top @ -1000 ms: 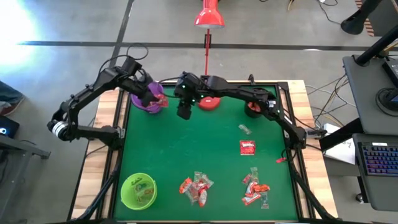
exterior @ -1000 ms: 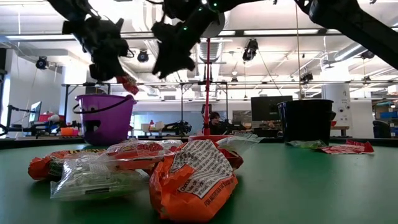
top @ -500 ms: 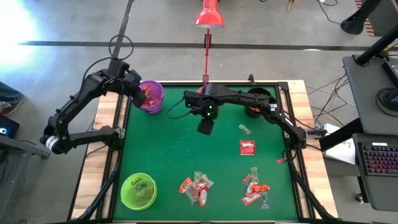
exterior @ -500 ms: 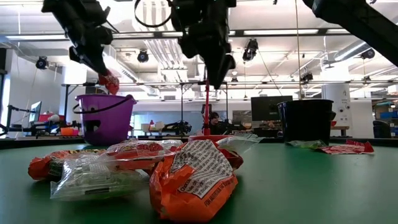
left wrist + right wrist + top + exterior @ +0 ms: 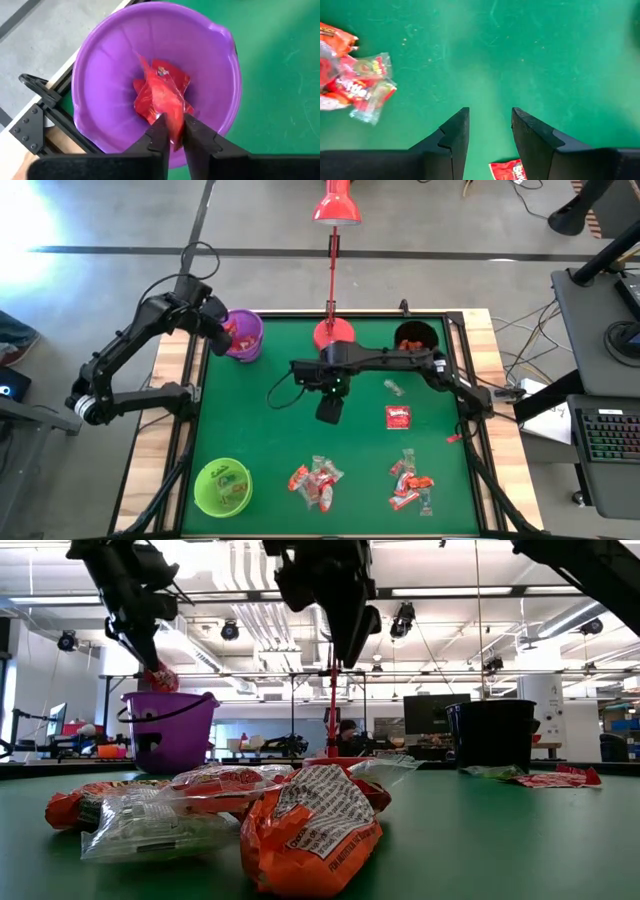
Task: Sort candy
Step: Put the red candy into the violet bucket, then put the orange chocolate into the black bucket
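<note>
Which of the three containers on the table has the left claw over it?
The purple bucket at the far left corner: the left claw hangs over it with a red candy packet. The green bowl and black cup stand unattended.

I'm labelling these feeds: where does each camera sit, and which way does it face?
High view: overhead, straight down on the green table; both arms show.
Low view: table height, level past a candy pile into the room; arms enter from above.
Left wrist view: above the purple bucket; left gripper pinches a red candy.
Right wrist view: down at the table; right gripper open.
High and low views both show the bucket.
</note>
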{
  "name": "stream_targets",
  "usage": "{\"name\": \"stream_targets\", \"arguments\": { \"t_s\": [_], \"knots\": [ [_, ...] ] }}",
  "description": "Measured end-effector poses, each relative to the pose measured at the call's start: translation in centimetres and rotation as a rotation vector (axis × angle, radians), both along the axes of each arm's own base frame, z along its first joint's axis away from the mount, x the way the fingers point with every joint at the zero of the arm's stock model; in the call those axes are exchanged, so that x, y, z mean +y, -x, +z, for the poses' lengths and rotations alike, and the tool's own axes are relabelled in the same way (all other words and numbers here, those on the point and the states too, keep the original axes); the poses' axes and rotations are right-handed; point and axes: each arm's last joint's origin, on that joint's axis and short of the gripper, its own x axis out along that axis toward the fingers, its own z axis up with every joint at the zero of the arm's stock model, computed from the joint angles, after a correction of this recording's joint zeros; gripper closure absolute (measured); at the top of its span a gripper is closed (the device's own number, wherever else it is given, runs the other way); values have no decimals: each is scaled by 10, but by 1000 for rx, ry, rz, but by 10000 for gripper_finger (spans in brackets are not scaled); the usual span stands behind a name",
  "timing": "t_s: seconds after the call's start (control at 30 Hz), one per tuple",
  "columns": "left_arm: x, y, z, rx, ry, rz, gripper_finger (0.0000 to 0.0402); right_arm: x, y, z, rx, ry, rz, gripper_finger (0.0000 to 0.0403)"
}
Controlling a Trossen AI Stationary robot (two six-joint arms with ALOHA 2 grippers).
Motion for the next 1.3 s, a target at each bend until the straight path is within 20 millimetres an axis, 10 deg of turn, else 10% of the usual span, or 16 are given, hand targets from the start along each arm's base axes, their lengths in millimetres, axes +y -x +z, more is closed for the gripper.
{"name": "stream_targets", "arguments": {
  "t_s": [0.47,0.77,1.03,1.3],
  "knots": [
    [-5,3,1,-1,15,15,252,35,1,-6,16,205,-103,258],
    [-5,3,1,-4,19,22,244,23,9,-50,187,277,-268,248],
    [-6,4,1,8,16,0,244,59,38,-97,425,185,-170,254],
    [-6,4,1,9,24,7,244,96,89,-70,388,248,-404,255]
  ]
}}
